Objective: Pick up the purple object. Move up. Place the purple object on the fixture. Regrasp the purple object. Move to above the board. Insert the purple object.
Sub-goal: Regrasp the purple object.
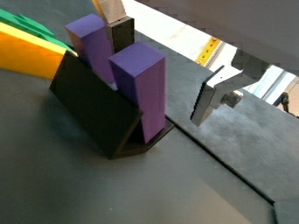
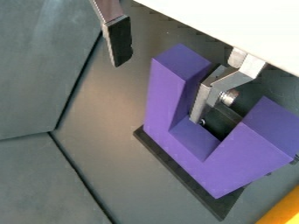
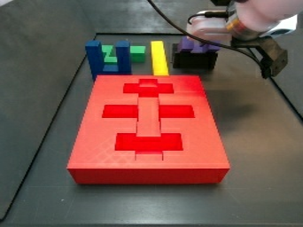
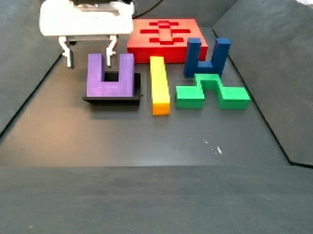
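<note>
Flanking purple object (image 4: 110,77) — gripper (image 4: 88,53), yellow bar (image 4: 159,84).

Tool (image 4: 90,52) hangs low over the far part of the bench, white wrist housing above it, fingers pointing down at a slant. Jaws spread wide: in a side view the two fingers (image 4: 66,53) stand well apart with a clear gap between them. In a wrist view one finger (image 2: 115,35) shows its dark pad, the opposite silver plate far across; nothing is clamped between them.
</note>
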